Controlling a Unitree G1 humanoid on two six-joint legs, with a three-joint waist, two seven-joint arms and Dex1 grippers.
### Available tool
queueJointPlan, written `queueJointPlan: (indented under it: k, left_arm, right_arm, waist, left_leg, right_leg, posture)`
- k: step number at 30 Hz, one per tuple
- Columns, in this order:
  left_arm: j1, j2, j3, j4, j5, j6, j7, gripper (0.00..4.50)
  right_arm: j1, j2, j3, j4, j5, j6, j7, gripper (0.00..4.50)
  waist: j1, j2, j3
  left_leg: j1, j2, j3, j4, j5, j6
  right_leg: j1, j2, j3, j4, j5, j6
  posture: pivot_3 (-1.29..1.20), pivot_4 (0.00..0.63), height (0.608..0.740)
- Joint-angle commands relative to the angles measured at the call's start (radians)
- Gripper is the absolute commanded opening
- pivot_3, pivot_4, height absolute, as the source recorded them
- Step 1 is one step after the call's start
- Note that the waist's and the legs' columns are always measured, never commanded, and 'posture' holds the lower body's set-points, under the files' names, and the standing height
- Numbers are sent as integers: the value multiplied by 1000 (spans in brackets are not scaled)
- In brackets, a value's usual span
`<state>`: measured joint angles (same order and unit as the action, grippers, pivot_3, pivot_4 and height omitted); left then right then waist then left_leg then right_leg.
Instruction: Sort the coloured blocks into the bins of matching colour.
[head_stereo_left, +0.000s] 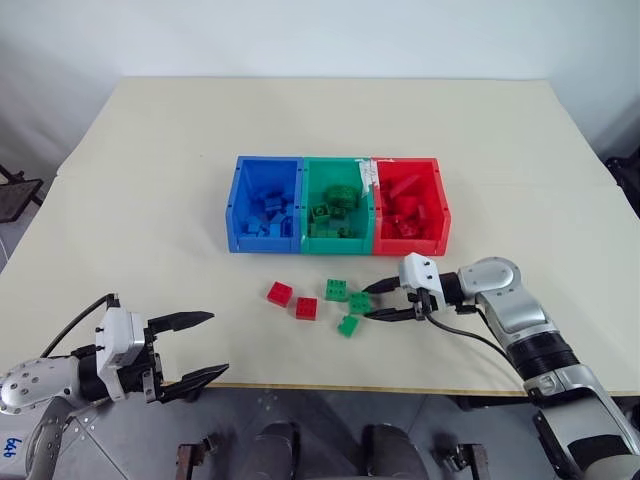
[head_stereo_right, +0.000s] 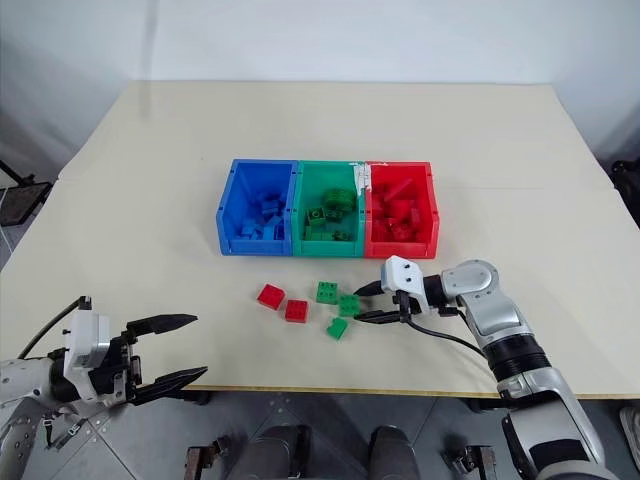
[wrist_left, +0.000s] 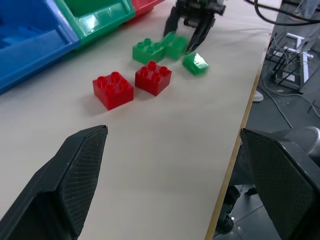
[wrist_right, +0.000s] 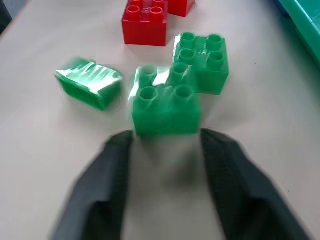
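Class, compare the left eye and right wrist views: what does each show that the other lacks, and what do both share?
Left eye view: the blue bin, the red bin and the open left gripper. Right wrist view: what looks like the tipped green block's hollow side. Both: the three green blocks, the red blocks and the right gripper.

L tool (head_stereo_left: 185, 352) wide open; R tool (head_stereo_left: 385, 300) seemingly half-closed.

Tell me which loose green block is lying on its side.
The green block nearest the table's front edge: its hollow underside faces sideways. The other two green blocks sit studs up, closer to the bins.
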<state>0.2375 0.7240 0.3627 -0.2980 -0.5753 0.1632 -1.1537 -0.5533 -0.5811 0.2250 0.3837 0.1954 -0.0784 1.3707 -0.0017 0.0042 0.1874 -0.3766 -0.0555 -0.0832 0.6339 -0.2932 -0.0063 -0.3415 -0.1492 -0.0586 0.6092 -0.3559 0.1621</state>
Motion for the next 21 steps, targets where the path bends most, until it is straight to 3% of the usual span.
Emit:
queueJointPlan:
  k: [1, 2, 7, 13, 16, 21]
  left_arm:
    - [-23, -10, -12, 4, -19, 3, 9, 4500]
    - [-32, -17, -14, 4, -24, 7, 17, 4500]
    - [-64, -56, -14, 8, -37, 23, 63, 4500]
    - [-72, -54, -31, 16, -27, 24, 51, 4500]
    - [-85, -37, -39, 28, -24, 21, 30, 4500]
    - [-117, -20, -68, 40, -19, 24, 2, 4500]
  right_arm:
    - [22, -36, -68, -65, 48, 36, -10, 842]
    - [28, -43, -84, -85, 59, 60, -21, 492]
    - [47, -65, -173, -238, 147, 236, -94, 492]
    - [84, -88, -186, -334, 177, 381, -135, 492]
    - [99, -81, -178, -367, 188, 406, -138, 1071]
    - [122, -46, -100, -387, 136, 385, -156, 2689]
  waist:
    - [0, 0, 0]
    - [0, 0, 0]
    - [-2, 1, 0]
    - [1, 1, 0]
    - [3, 1, 0]
    - [1, 1, 0]
  left_leg:
    - [0, 0, 0, 0, 0, 0]
    - [0, 0, 0, 0, 0, 0]
    - [0, 0, 1, -1, 0, 0]
    - [0, 1, 2, -1, -1, 0]
    - [0, 0, 2, 0, -1, 1]
    - [0, 1, 3, 0, -1, 1]
  right_leg:
    - [0, 0, 0, 0, 0, 0]
    - [0, 0, 0, 0, 0, 0]
    - [-1, 0, 0, 0, 0, 0]
    - [-1, 0, 1, 1, 0, 0]
    - [-1, 0, 1, 0, 0, 0]
    - [-1, 0, 2, 0, 0, 0]
  posture:
    - [0, 150, 740]
    - [0, 150, 740]
    - [0, 150, 740]
    - [0, 150, 740]
    - [0, 150, 740]
    - [0, 150, 740]
